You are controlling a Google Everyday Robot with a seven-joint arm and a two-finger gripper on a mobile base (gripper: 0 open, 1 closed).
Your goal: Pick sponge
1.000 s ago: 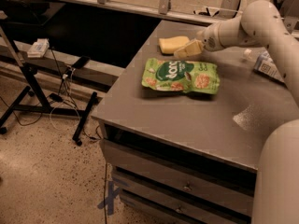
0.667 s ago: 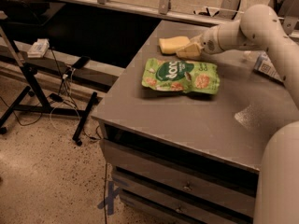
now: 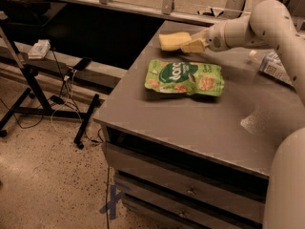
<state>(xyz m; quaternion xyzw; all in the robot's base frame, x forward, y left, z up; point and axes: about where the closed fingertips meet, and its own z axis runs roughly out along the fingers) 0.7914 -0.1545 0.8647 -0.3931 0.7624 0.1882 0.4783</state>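
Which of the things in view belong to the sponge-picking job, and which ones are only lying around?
Belonging to the job: sponge, at the far edge of the table; hand, right at the sponge.
Only lying about: green snack pouch, in the middle of the table; small bottle, near the right side.

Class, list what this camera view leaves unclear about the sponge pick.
- Small yellow foam sponge: camera view, right end covered by the gripper at the far side of the grey table; whether it is gripped or lifted is unclear.
- Bottle with a blue-and-white label: camera view, partly behind the white robot arm, label too small to read.
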